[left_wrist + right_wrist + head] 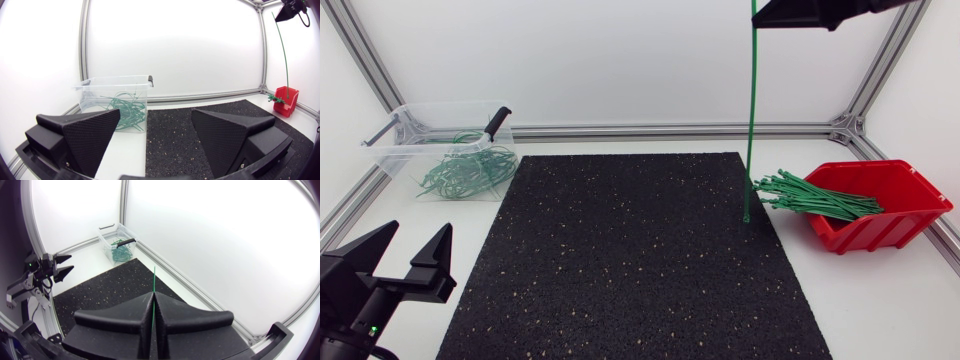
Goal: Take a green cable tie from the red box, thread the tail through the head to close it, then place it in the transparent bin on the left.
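High at one o'clock, right tool (765,17) clenched on one green cable tie (750,110).
Head view: tie hangs upright, tip near one red box (910,200); one transparent bin (395,140) at ten o'clock, tools well apart. Left wrist: left tool (156,114) released, bin ahead. Right wrist: tie pinched.

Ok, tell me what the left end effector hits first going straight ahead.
Likely the clear bin, slightly off centre from the left end effector; nothing else stands between, though depth is unclear.

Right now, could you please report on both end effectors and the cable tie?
Right end effector shut on green cable tie, tie hanging straight down. Left end effector open, empty, beside the mat. Nothing blocking the transparent bin.
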You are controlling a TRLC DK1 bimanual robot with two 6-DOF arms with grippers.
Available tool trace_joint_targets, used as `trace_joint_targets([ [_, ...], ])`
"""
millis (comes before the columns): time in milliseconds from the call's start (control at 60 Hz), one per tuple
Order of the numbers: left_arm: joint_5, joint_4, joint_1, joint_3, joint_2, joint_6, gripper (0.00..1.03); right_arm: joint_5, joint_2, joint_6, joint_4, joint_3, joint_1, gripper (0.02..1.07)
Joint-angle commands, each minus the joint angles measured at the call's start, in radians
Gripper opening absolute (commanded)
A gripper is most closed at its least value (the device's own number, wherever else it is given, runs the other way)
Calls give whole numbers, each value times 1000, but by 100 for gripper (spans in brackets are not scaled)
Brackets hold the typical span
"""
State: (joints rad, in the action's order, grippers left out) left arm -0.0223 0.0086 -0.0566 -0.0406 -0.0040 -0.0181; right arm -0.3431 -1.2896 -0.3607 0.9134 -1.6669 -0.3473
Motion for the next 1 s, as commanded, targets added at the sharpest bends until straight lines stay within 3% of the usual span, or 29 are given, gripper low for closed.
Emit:
trace_joint_targets([
  [0, 5, -16, -3, 39, -8, 24, 99, 1, -30, 141, -33, 35, -50, 8],
  [233, 5, -16, -6, 39, -8, 29, 99, -39, -122, 520, -168, 81, -110, 8],
  [667, 5, -16, -6, 39, -8, 30, 99, -137, -290, 842, -443, 254, -170, 8],
  [983, 5, -18, -6, 39, -8, 30, 99, -232, -386, 1109, -777, 438, -148, 8],
])
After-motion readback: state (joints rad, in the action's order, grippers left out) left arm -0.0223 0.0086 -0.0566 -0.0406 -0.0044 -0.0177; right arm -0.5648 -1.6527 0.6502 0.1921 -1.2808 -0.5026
